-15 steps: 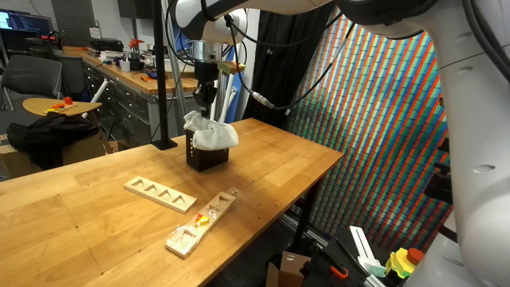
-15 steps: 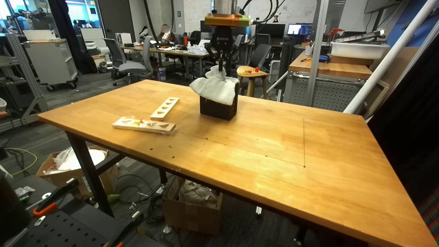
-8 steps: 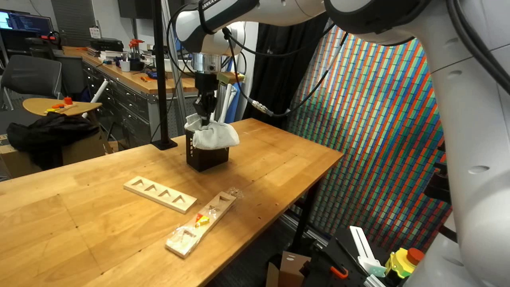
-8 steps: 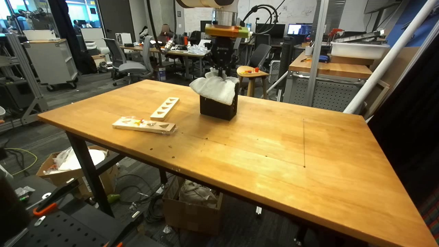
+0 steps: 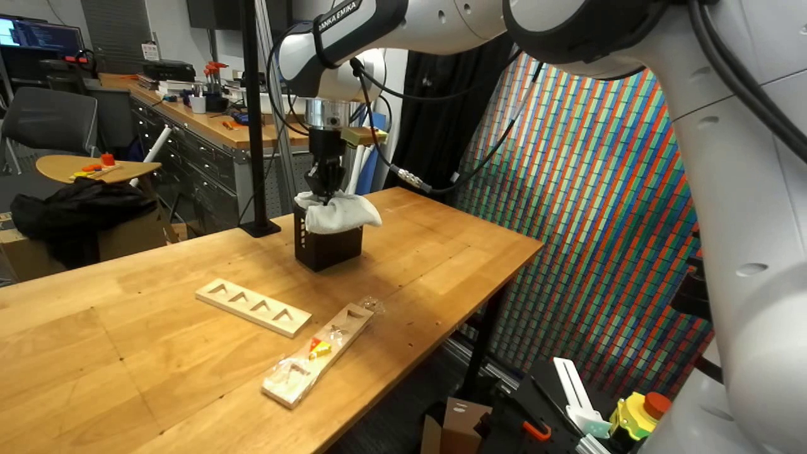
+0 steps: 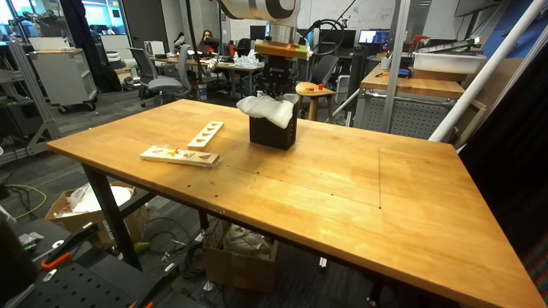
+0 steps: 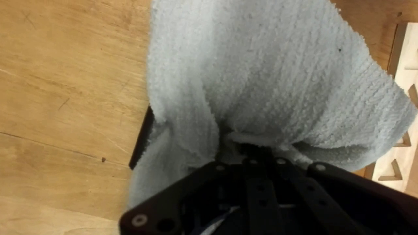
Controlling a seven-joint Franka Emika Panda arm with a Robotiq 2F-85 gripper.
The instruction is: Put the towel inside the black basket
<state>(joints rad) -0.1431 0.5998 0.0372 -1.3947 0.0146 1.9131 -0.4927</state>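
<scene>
Black basket (image 5: 331,252): box-shaped, upright on the wooden tabletop (image 5: 441,233), perforated on one side. Contents: white towel (image 5: 343,214), heaped over the mouth, with a flap hanging outside the wall in both exterior views; how much of it lies within is hidden.

Fingers (image 7: 254,178): together, pointing down, tips pressed into the folds of the towel over the basket; whether cloth is caught between them cannot be told.

Slotted boards, pale wood, two, lying on the tabletop near the basket but apart from it. One recessed board (image 5: 252,307) has four triangular recesses; one wrapped board (image 5: 306,361), in clear film, carries red and yellow pieces (image 5: 319,349).

Cardboard box (image 6: 239,273), open, beneath the tabletop in an exterior view: crumpled beige cloth (image 6: 247,241). Further carton (image 6: 136,224), near a table leg: white rounded item (image 6: 109,199) and clear plastic (image 6: 79,199).

Background: white cup (image 5: 197,104) with slender upright items; dark holder (image 5: 216,103) with orange-handled tools (image 5: 214,67); white plastic tub (image 6: 445,64), long pale items across its top.
</scene>
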